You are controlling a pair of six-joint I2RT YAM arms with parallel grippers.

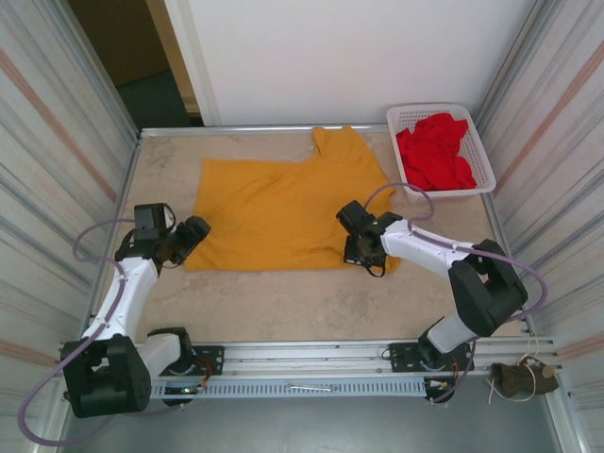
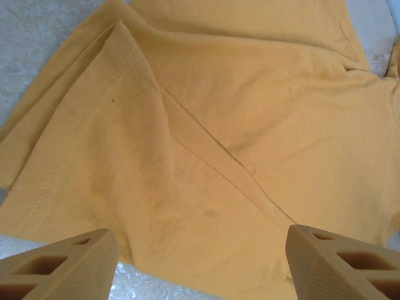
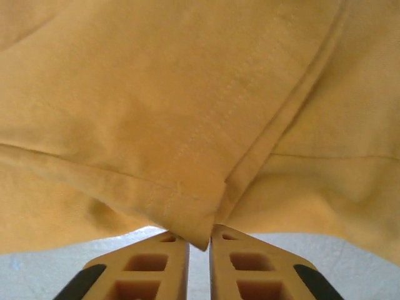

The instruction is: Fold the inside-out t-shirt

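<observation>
The table (image 1: 283, 302) carries the mustard t-shirt (image 1: 283, 212), spread flat across its middle. In the far right corner a white basket (image 1: 429, 110) holds red garments (image 1: 436, 151). My left gripper (image 2: 201, 234) hangs with its fingers spread wide over the t-shirt's near left edge. My right gripper (image 3: 200, 236) is pressed together, pinching a stitched hem corner at the t-shirt's near right.
</observation>
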